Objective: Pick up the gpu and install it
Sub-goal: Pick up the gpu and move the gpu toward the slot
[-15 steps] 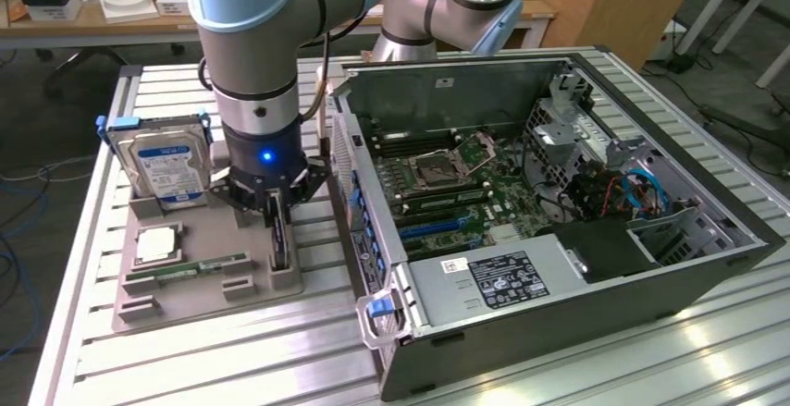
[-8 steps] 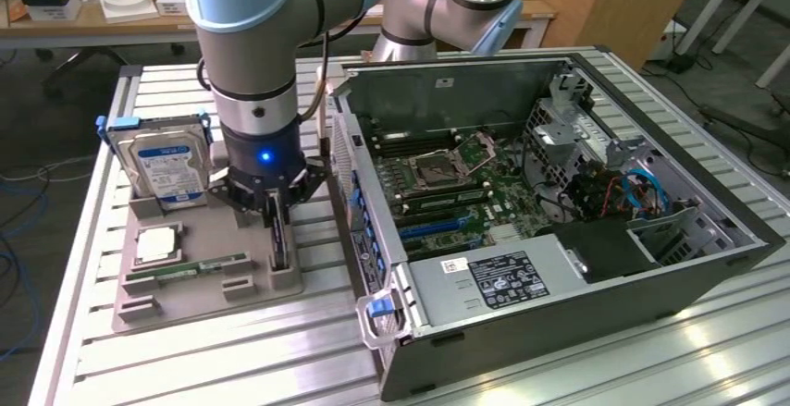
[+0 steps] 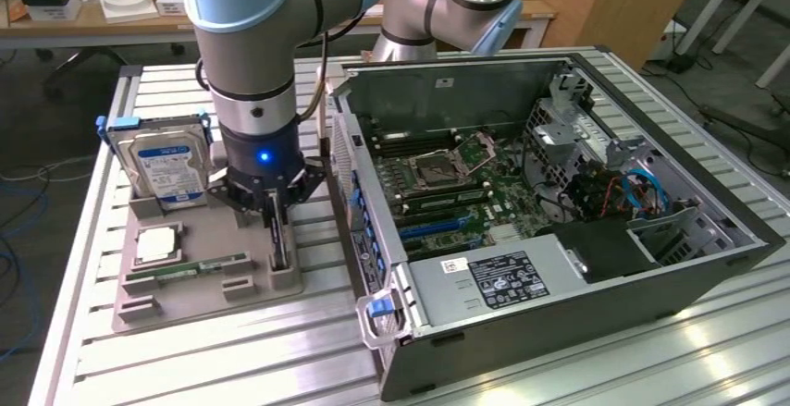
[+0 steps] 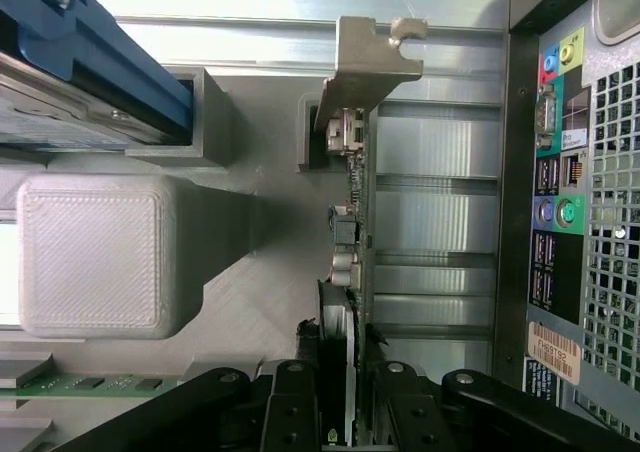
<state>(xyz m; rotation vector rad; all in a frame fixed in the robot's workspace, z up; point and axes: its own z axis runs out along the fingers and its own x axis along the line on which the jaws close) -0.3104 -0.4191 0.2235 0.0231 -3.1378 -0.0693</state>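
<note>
left of centre in the exterior view, the gpu [image 3: 281, 244] is stood on edge directly under the gripper [image 3: 274, 210], pinched between its jaws, long axis pointing down-frame.

Exterior view: high, oblique, wide. Wrist view: close, straight down. Shared: gpu [image 4: 352, 222], case rear panel [image 4: 555, 202].

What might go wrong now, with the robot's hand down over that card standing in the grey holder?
1. The gpu stands on its thin edge in the holder. If the hand grips it off-centre, it may tilt or jam coming out.
2. The hard drive stands close beside it, so the arm might knock it.
3. The computer case wall is right next to the card, so a sideways swing could clip it.
</note>
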